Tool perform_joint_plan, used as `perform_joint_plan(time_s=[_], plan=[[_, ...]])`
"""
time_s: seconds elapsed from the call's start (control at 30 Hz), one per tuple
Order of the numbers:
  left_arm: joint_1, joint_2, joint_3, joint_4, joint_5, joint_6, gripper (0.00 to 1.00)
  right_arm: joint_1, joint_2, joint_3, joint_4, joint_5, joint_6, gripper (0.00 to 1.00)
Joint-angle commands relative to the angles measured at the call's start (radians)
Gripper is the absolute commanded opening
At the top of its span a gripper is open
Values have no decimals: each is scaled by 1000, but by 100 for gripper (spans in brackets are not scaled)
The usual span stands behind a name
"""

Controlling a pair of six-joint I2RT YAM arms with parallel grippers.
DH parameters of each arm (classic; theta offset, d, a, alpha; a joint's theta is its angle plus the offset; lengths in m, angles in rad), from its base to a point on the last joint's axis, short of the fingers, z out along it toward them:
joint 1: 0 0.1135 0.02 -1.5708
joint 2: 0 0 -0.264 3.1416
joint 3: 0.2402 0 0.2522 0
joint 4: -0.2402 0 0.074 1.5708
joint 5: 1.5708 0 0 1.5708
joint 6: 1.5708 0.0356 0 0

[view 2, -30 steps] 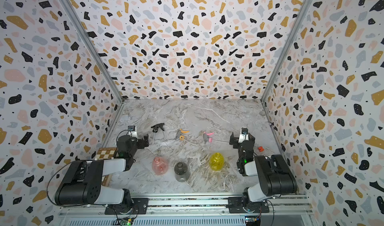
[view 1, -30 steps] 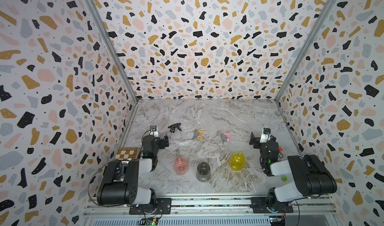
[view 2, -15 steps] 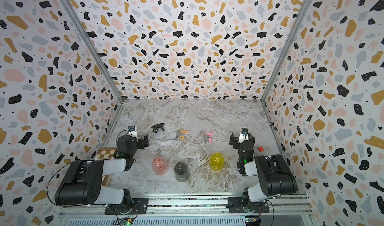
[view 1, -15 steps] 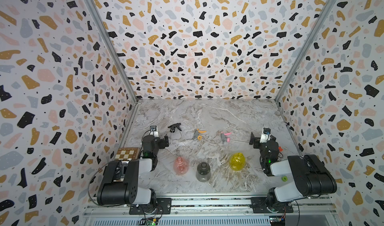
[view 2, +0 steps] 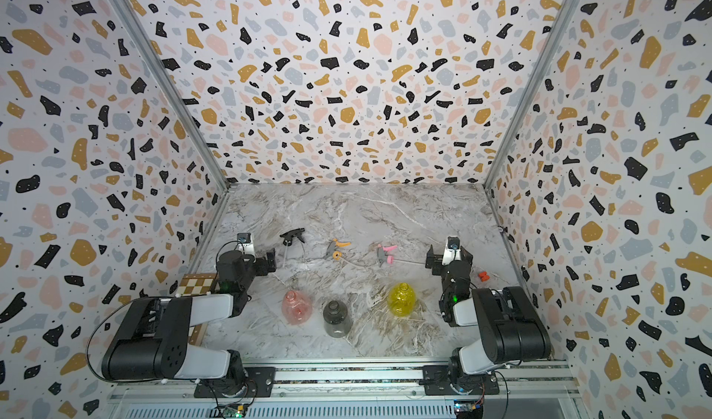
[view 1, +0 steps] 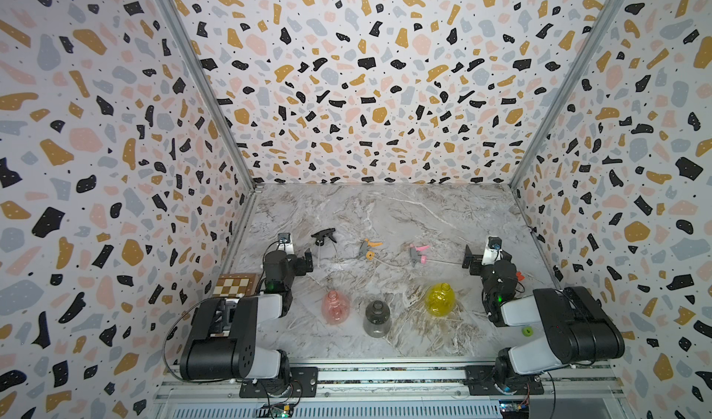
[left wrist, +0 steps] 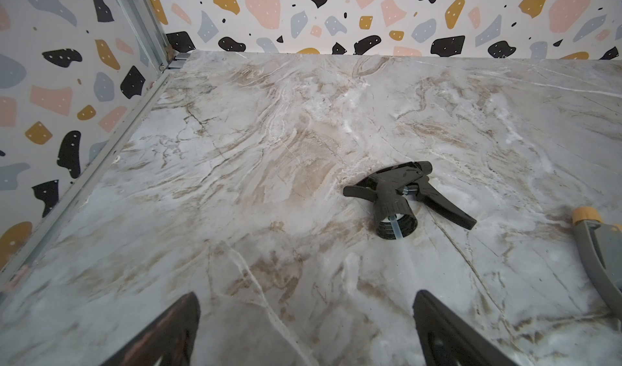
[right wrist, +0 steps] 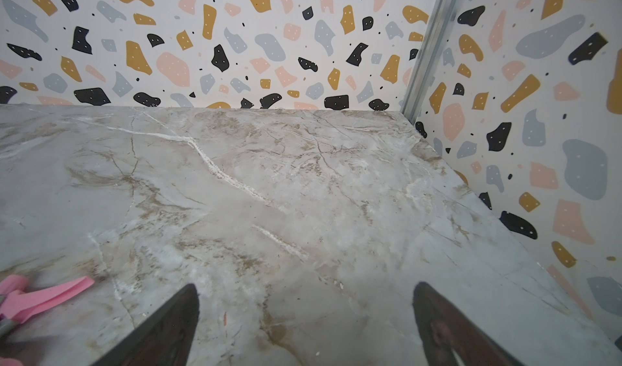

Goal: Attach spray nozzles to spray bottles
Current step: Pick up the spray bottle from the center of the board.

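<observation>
Marble tabletop — chessboard; small red piece

Both top views look down from high above the front rail toward the back wall, taking in the whole marble table. The left wrist view, low and close over the table, faces the back left corner past the left gripper and shares the black nozzle with them; the right wrist view likewise faces the back right corner past the right gripper, sharing the grey-and-pink nozzle.
</observation>
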Motion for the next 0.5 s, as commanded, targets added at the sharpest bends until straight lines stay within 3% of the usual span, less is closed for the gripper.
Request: perform_joint_plan(time_s=[0.0,0.13,0.17,0.23,0.3,0.37,0.47], plan=[[-5,-7,14,15,-2,9,99,-6,-15,9,7,-26,-1,100],[-5,-18,9,29,5,4,99,-16,-24,5,16,-34,5,100],[-5,-44,21,4,11,7,99,-8,-57,35,-46,10,10,100],[-4,-116,128,-244,20,15,99,-2,-141,159,-321,29,13,100],[-5,-135,201,-373,-7,3,99,-2,-162,242,-449,33,55,100],[-4,-164,242,-432,-34,-28,99,10,-179,308,-572,55,93,100],[-4,-225,264,-396,-113,-122,99,79,-192,379,-695,214,86,100]])
